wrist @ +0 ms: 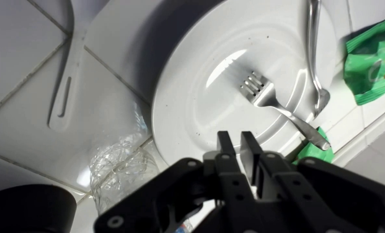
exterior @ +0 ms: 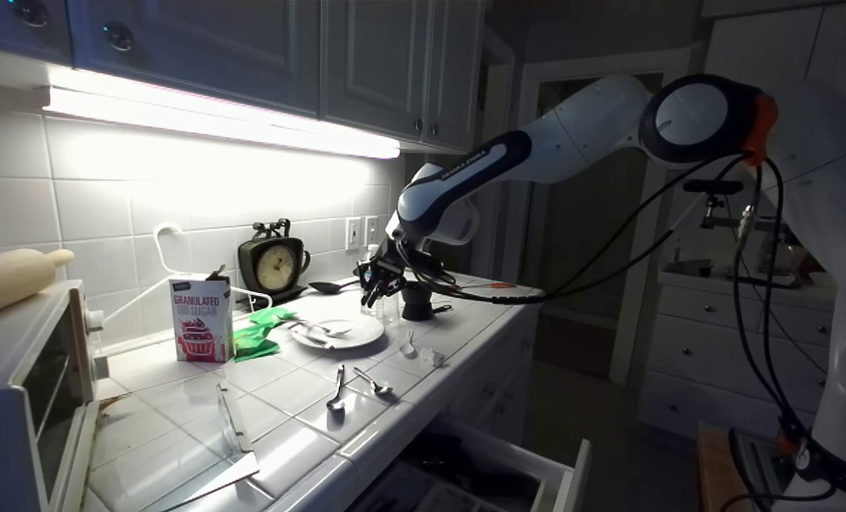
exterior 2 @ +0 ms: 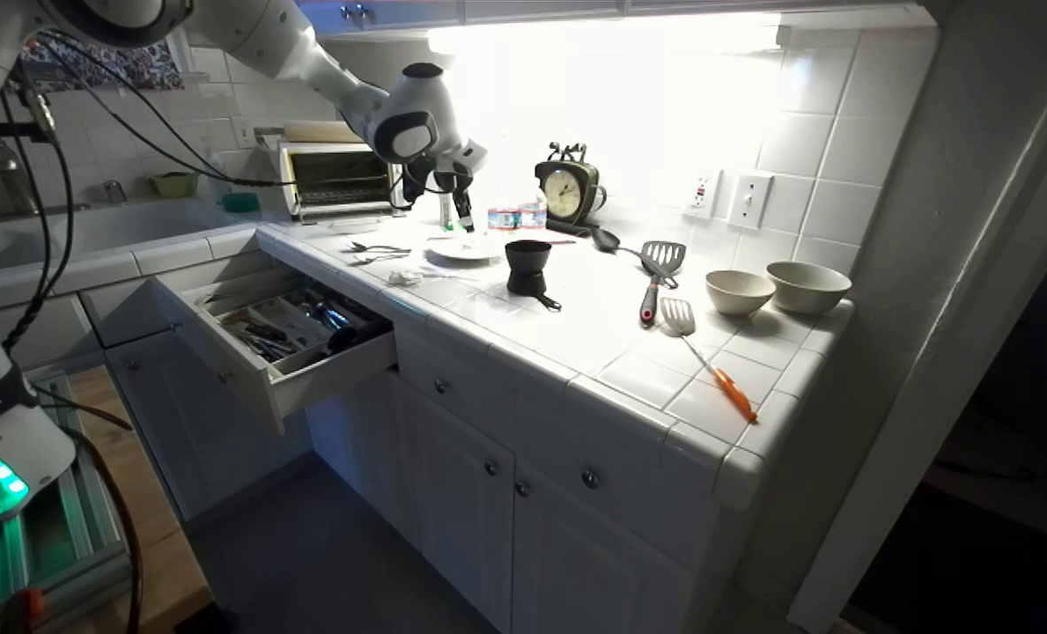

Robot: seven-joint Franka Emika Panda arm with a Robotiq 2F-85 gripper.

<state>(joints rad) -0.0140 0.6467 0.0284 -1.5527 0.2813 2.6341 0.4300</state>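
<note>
From where I stand, the gripper (wrist: 236,139) points down over a white plate (wrist: 208,113) on the tiled counter. Its jaws are slightly parted; the plate shows through the narrow gap. The plate is round and glossy, with a broad rim and a few dark specks. A silver fork (wrist: 286,113) lies on it, four tines toward the middle, handle running out over the rim. A second metal utensil (wrist: 312,55) lies along the same side; its type cannot be confirmed. Around the plate are a green packet (wrist: 370,69), crinkled clear plastic (wrist: 124,171) and a black cup (wrist: 30,210).

The specks are legible in the wrist view alone. That view catches only part of the black cup, whereas an exterior view gives its full waisted form. A sugar box (exterior: 202,318) stands upright near the packet, its lettering readable in an exterior view. Two pale bowls (exterior 2: 740,299) and the cutlery inside a pulled-out drawer (exterior 2: 338,374) are plain in an exterior view. The dark-cased clock (exterior 2: 565,192) appears in both exterior views, outside the wrist view.
</note>
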